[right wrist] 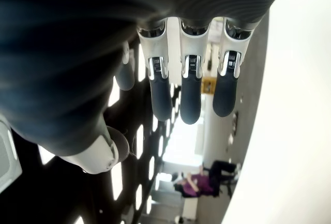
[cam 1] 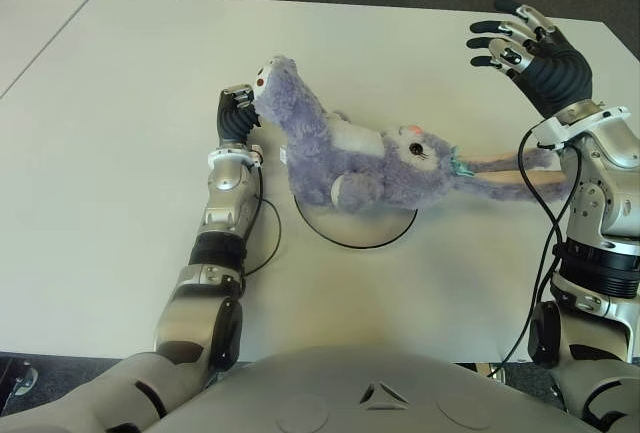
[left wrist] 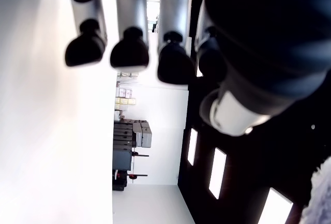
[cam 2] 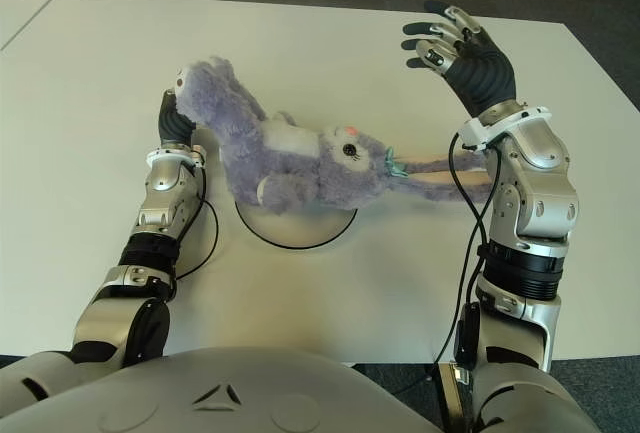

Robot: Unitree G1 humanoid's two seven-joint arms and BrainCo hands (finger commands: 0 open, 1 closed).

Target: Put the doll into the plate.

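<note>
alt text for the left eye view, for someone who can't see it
A purple plush doll lies across a white plate on a white table, its long ears trailing toward the robot's right. The left hand is at the doll's leg; the right hand hovers open, farther back.

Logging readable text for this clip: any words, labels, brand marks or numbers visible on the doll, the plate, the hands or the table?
None can be read.
Doll: plush fur only, no tag text visible.
Plate: plain white, dark rim.
Table: bare white.
Left hand and right hand: no legible markings.
Background boxes in the left wrist view are too blurred to read.
</note>
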